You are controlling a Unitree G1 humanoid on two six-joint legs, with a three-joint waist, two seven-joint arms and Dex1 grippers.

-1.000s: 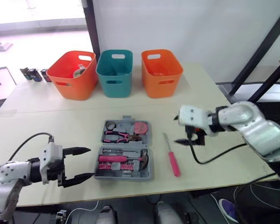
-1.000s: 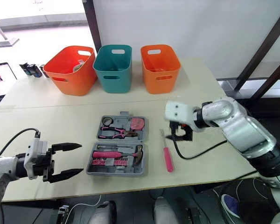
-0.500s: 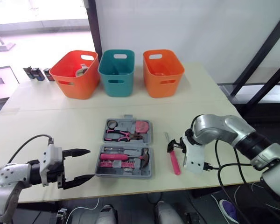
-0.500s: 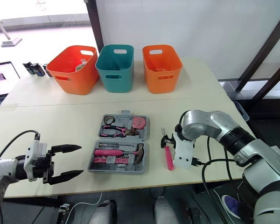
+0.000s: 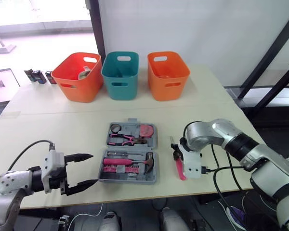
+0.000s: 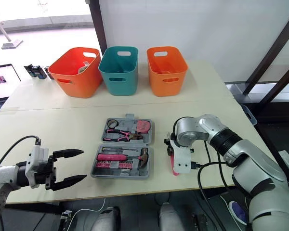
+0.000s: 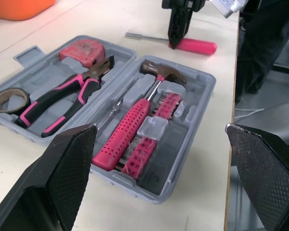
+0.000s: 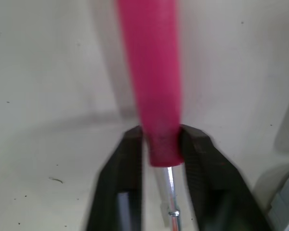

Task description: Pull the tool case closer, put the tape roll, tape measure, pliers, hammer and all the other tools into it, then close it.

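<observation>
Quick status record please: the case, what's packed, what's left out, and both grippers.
case: open, flat on the table, not yet closed
packed, far half: tape roll, pliers, tape measure
packed, near half: hammer
left out: screwdriver, lying on the table to the right of the case
right gripper: shut on the screwdriver's pink handle, close to the metal shaft
left gripper: open, holding nothing, hovering left of the case
</observation>
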